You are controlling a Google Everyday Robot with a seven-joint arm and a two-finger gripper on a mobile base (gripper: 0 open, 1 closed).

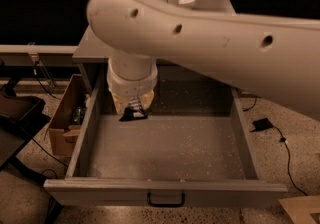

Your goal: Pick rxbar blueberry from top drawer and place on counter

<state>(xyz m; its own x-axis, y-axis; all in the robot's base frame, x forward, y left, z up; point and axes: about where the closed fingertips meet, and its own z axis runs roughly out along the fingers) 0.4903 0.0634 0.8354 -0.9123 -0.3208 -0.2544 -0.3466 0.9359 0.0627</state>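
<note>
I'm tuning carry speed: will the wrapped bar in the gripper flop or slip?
The rxbar blueberry looks small and flat in the gripper, so probably light. It shows no visible sag, suggesting fair stiffness. Its wrapper may be slick, so it could slip above the top drawer.
</note>
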